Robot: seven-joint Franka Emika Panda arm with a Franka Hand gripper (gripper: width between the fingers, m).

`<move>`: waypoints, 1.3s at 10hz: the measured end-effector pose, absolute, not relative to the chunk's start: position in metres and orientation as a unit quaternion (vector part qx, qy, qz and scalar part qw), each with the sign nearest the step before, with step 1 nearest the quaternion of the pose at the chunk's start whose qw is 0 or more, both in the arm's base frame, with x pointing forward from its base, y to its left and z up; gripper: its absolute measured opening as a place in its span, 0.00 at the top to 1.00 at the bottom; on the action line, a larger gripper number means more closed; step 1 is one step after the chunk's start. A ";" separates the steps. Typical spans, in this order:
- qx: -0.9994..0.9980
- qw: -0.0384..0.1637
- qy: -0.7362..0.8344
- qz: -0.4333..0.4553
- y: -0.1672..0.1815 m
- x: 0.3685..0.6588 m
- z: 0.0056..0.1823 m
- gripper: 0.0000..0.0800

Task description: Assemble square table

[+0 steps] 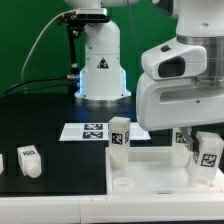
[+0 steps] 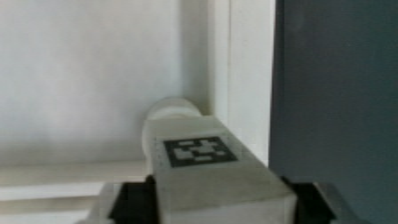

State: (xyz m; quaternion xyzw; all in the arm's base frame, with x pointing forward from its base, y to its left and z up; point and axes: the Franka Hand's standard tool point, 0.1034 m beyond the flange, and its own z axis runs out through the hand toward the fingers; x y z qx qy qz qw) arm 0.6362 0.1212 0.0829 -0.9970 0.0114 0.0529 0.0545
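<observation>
My pincer [image 2: 214, 205] straddles the leg [image 2: 201, 150], 4 o'clock in exterior view; clamped or not, I cannot tell. Uneven closing could topple it.

The black table [image 1: 40, 125] carries the marker board [image 1: 88, 130], lying flat just in front of the robot base [image 1: 100, 72]. One loose leg [image 1: 28, 160] rests toward the exterior view's left, well apart from the square top [image 1: 150, 182], which lies flat at the near edge.
</observation>
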 end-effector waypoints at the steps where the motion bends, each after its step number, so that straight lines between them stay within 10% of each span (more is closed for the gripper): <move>1: -0.996 0.052 0.047 0.055 0.120 0.636 0.083 0.62; 6: -0.942 0.050 0.333 -0.001 0.124 0.618 0.077 0.62; 9: -0.856 0.091 0.509 0.004 0.126 0.624 0.077 0.64; 13: -0.856 0.097 0.508 0.008 0.120 0.629 0.078 0.64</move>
